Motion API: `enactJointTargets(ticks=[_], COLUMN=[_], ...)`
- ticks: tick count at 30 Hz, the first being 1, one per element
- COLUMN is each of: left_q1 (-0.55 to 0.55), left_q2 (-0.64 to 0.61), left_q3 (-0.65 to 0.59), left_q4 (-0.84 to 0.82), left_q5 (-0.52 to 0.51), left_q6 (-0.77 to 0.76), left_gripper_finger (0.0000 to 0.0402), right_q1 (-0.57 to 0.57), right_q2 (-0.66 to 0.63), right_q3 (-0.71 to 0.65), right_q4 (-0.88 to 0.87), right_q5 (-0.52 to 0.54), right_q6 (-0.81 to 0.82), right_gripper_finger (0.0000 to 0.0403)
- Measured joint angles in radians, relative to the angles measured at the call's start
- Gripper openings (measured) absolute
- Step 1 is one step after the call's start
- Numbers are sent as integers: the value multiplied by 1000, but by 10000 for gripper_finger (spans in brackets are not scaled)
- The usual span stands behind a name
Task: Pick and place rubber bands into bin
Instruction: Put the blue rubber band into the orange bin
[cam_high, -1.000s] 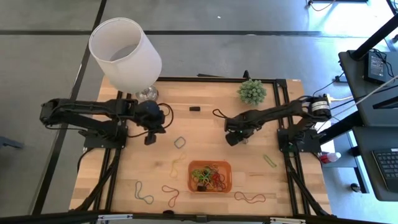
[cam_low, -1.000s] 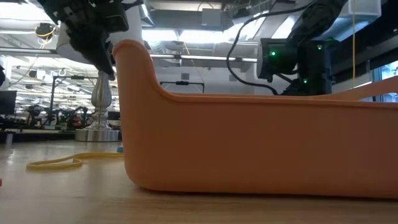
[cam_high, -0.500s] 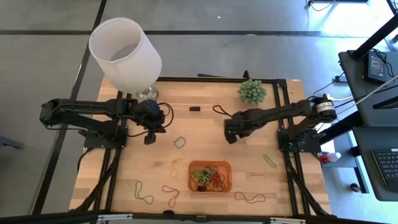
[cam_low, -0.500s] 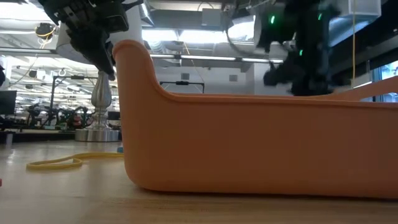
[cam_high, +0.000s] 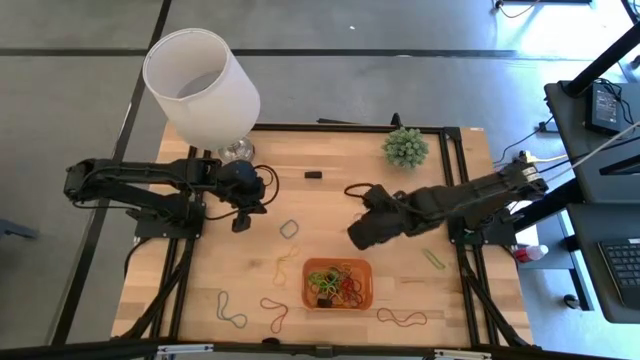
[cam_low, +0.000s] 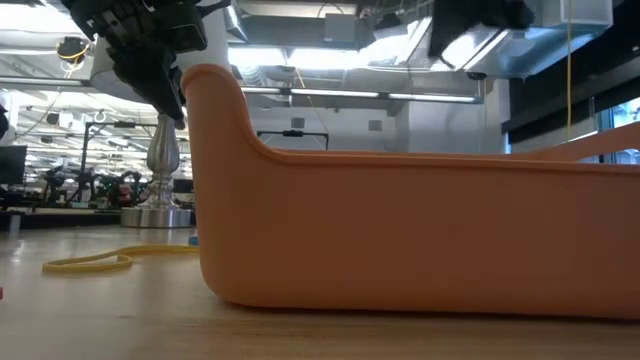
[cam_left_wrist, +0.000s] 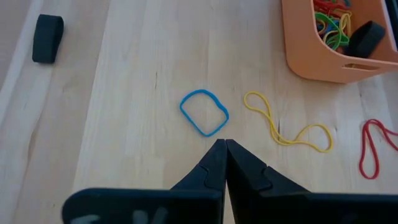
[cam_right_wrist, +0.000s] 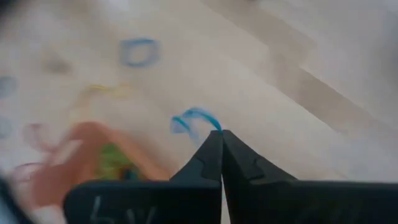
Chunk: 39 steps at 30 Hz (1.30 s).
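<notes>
The orange bin (cam_high: 338, 263) sits near the table's front middle and holds several rubber bands (cam_high: 335, 282). More rubber bands lie flat on the wood: a blue one (cam_left_wrist: 204, 112), a yellow one (cam_left_wrist: 286, 127) and red ones (cam_high: 277, 312). My right gripper (cam_high: 355, 240) hovers just beyond the bin's far right corner, shut on a blue rubber band (cam_right_wrist: 194, 120). My left gripper (cam_left_wrist: 225, 144) is shut and empty, above the table beside the loose blue band. My right gripper pinches the blue rubber band (cam_right_wrist: 211, 126) at its very fingertips. The fingers slant down from the table's right. The band's loop sticks out past the tips, lifted clear of the table; the view is blurred.
A white lampshade (cam_high: 203, 85) on a metal base stands at the far left, and a small green plant (cam_high: 405, 147) at the far right. A black piece (cam_high: 313, 174) lies mid-table. A green band (cam_high: 433, 258) and a red one (cam_high: 402, 318) lie right of the bin.
My right gripper has risen from the table and swung a little to the left, tipping less steeply, with a blue rubber band now at its tips. My left arm has kept still.
</notes>
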Motion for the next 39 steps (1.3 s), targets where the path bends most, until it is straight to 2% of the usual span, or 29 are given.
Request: enactJointTargets(ticks=[9, 16, 23, 28, 35, 39], left_q1=[0, 0, -1, -1, -1, -1], left_q2=[0, 0, 0, 0, 0, 0], left_q3=[0, 0, 0, 0, 0, 0], left_q4=[0, 0, 0, 0, 0, 0], left_q5=[0, 0, 0, 0, 0, 0], left_q6=[-1, -1, -2, -1, -2, -2], left_gripper_finger=[3, 3, 3, 3, 3, 3], right_q1=[175, 251, 271, 271, 271, 270], right_q2=[20, 142, 280, 351, 398, 397], right_q3=[62, 62, 62, 62, 62, 62], right_q4=[239, 372, 376, 356, 333, 321], right_q5=[65, 57, -17, -108, -172, -174], right_q6=[-76, -74, -30, 4, 12, 11], right_gripper_finger=[0, 0, 0, 0, 0, 0])
